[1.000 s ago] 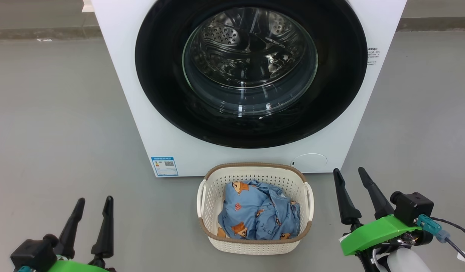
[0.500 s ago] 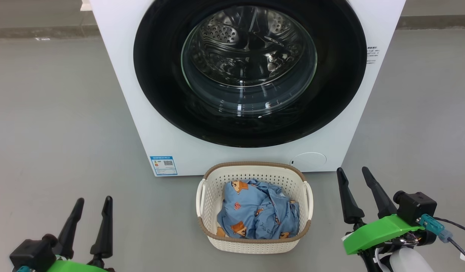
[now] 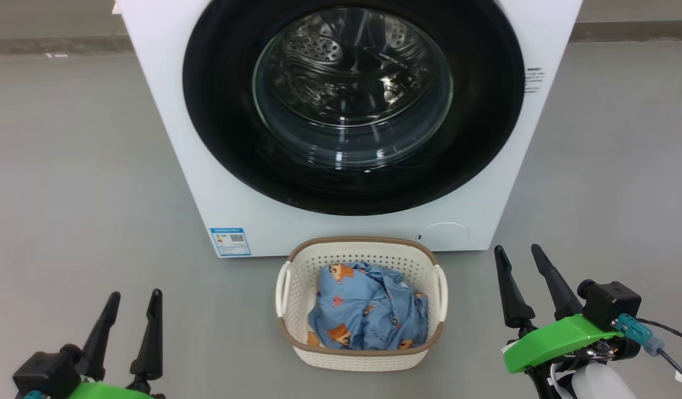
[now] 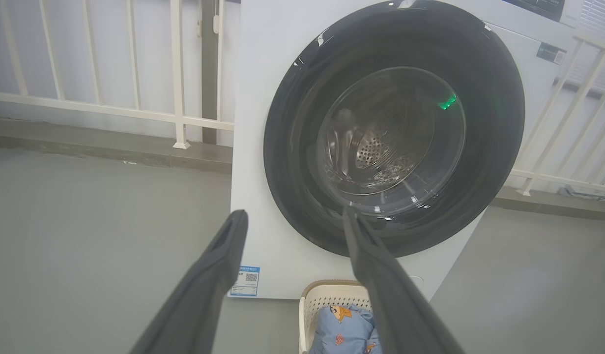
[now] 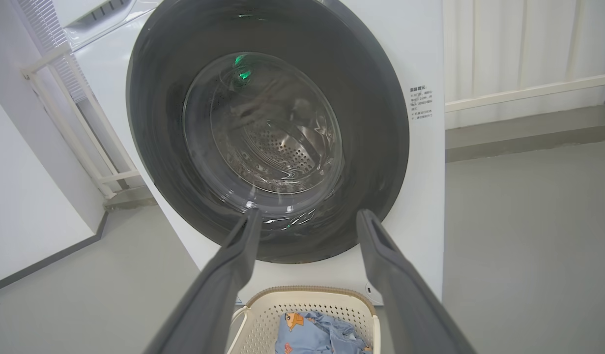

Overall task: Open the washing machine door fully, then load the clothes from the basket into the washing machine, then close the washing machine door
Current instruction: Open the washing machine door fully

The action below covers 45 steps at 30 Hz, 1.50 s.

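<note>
Left claw (image 3: 136, 292) at 7 o'clock, right claw (image 3: 516, 247) at 4 o'clock: both spread, empty, flanking basket (image 3: 357, 242). Clothes (image 3: 368, 313) bundled inside it at 6 o'clock. Door (image 3: 219, 111) at 12 o'clock shut on washer (image 3: 163, 138). Basket probably set below the door for a short lift.

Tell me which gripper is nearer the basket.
Right. The right gripper is a short way right of the basket; the left gripper is farther off to its left.
</note>
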Available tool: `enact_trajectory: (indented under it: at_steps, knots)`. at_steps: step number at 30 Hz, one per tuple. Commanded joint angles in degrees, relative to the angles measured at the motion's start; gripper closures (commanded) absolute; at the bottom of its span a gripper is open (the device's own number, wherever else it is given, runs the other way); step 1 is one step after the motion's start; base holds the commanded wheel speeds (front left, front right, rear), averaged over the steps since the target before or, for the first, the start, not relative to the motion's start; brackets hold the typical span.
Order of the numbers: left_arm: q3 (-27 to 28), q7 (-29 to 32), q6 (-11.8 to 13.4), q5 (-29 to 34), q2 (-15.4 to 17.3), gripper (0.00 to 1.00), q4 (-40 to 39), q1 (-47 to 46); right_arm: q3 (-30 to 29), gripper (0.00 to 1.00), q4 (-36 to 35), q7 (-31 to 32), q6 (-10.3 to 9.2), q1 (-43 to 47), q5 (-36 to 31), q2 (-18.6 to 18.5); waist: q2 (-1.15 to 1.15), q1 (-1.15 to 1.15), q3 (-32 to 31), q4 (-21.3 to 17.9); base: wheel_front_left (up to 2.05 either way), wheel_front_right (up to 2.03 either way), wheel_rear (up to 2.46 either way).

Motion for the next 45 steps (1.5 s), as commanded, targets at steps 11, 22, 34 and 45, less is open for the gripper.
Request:
enact_trajectory:
  at_steps: [11, 22, 34, 45]
  knots:
    - [2.1, -0.5, 0.1, 0.4, 1.8, 0.00, -0.7, -2.9, 0.9, 0.00, -1.5, -0.7, 0.33, -2.8, -0.2, -0.5, 0.00, 0.00, 0.3, 0.0, 1.18, 1.18, -2.36]
    - [1.7, -0.5, 0.0, -1.1, 2.2, 0.00, -0.6, -2.9, 0.5, 0.00, -1.3, -0.7, 0.33, -2.7, 0.1, -0.5, 0.00, 0.00, 0.3, 0.0, 0.81, 0.81, -1.62]
    - [1.6, -0.5, 0.0, -1.3, 2.2, 0.00, -0.6, -3.0, 0.4, 0.00, -1.1, -0.7, 0.33, -2.7, -0.1, -0.5, 0.00, 0.00, 0.3, 0.2, 0.05, 0.05, -0.11]
    - [1.6, -0.5, 0.0, -1.3, 2.2, 0.00, -0.5, -3.0, 0.3, 0.00, -0.9, -0.7, 0.33, -2.7, -0.1, -0.5, 0.00, 0.00, 0.3, 0.3, 0.00, 0.00, 0.00]
